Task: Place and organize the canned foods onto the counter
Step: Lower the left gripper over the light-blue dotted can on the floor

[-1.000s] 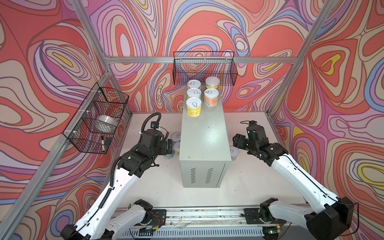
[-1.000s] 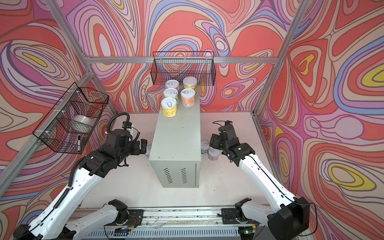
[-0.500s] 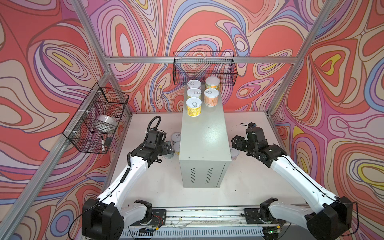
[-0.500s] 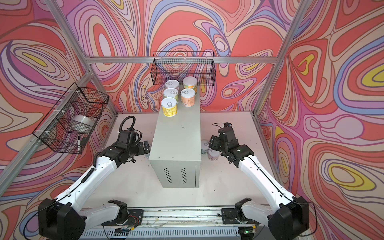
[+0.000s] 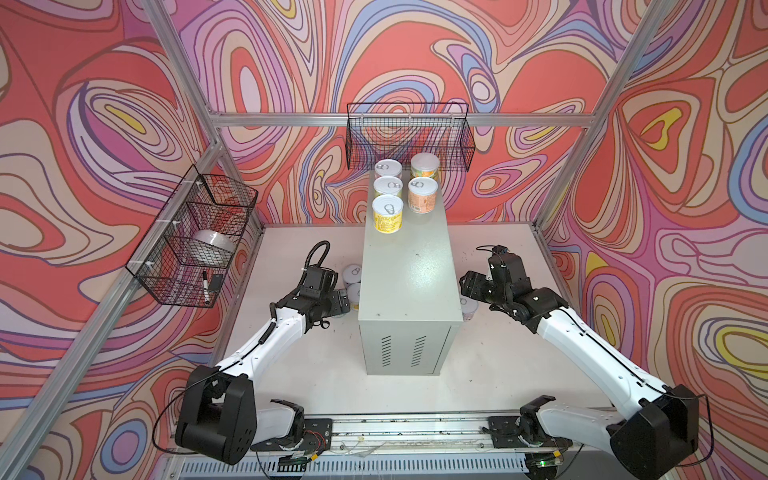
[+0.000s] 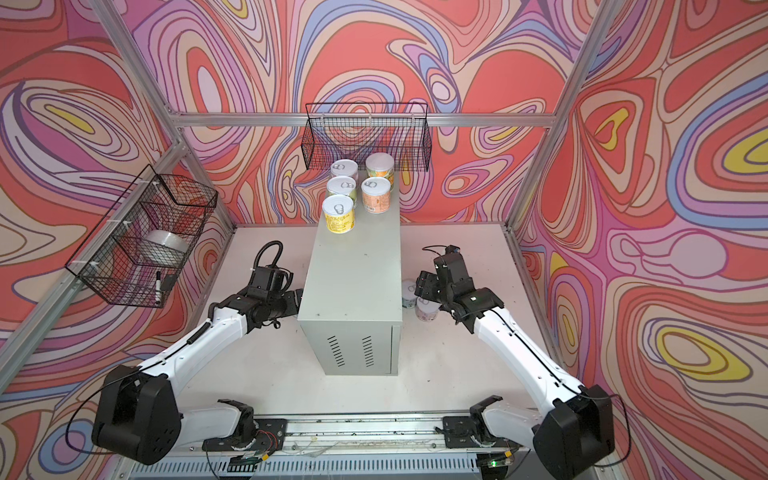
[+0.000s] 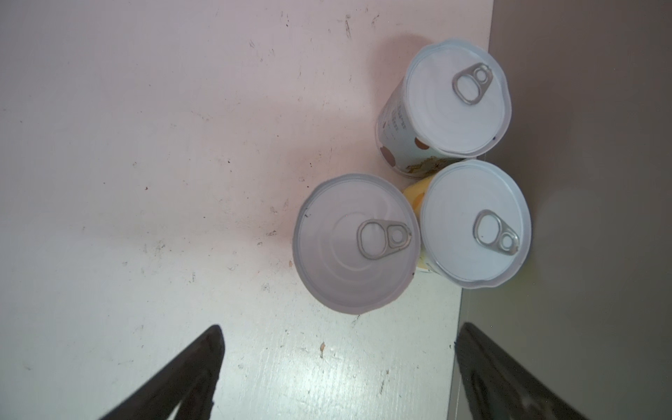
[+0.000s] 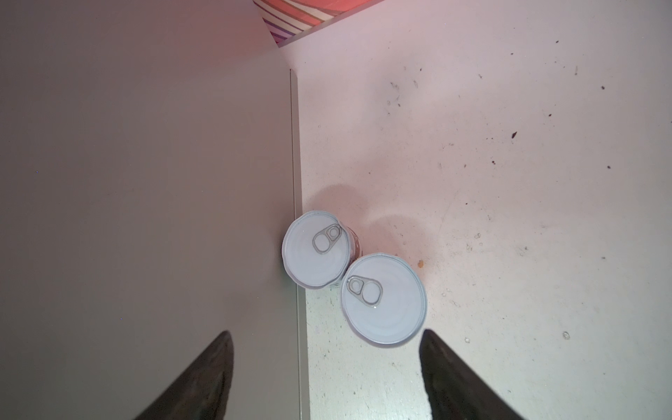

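Both spread & empty: left gripper [image 7: 338, 327] over 3 cans [image 7: 354, 243], right gripper [image 8: 326, 331] over 2. Cans hug the grey cabinet [image 7: 582, 182], so closing prob clips it or tips a neighbour.

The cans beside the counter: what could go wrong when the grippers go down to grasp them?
1. The three cans under the open left gripper stand packed together, two right beside the counter; a finger may find no gap and could tip a neighbour.
2. The two cans under the open right gripper touch, one right beside the counter; a finger could hit the counter wall or push both.
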Motion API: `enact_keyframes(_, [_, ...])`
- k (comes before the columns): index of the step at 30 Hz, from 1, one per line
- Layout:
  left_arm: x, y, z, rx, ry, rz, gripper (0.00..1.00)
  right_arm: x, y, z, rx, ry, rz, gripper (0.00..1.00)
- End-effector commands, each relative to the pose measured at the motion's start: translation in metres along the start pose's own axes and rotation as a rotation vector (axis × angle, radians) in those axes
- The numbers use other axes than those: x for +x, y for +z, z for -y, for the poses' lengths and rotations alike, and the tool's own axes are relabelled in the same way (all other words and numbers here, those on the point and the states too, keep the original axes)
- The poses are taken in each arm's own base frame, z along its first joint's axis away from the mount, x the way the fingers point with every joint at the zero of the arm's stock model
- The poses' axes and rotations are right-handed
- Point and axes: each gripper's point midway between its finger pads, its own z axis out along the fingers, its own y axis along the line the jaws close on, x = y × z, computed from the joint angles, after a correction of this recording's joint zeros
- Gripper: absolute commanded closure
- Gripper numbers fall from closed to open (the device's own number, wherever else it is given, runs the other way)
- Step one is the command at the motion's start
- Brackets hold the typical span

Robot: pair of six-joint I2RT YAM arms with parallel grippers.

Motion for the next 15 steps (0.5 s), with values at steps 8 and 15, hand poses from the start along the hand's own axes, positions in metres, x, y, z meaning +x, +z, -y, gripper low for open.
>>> enact_keyframes(8, [-0.001, 0.017, 0.000, -0.010, -0.020, 0.001, 0.03, 0.006, 0.012, 0.002, 0.001, 0.005, -0.021, 0.17])
enact_keyframes(15, [0.001, 0.027, -0.007, -0.067, -0.011, -0.017, 0.05, 0.005, 0.016, 0.000, 0.000, -0.004, -0.027, 0.17])
